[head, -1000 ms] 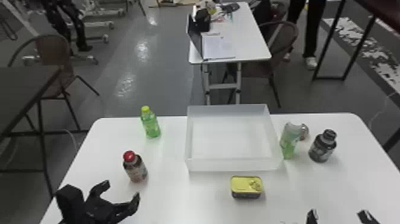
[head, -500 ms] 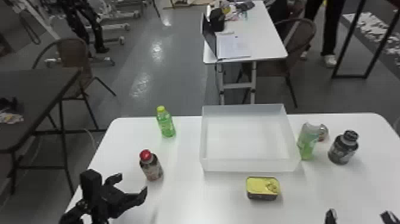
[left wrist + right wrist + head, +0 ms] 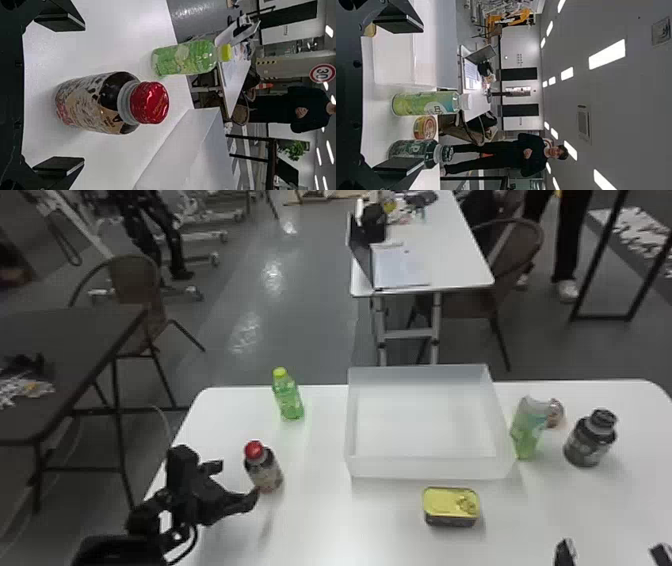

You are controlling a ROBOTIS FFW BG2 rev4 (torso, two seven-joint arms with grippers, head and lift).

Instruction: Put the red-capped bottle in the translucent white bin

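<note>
Head view, left gripper (image 3: 235, 484): we've got fingers wide apart, right by the red-capped bottle (image 3: 265, 475)!
Red-capped bottle: upright on our white table (image 3: 320, 525), outside the bin.
Translucent white bin (image 3: 432, 468): right of that bottle, folks, with a yellow-topped tin (image 3: 450, 505) in front.
Right gripper (image 3: 612, 549): fingers apart, down at our bottom edge.
</note>
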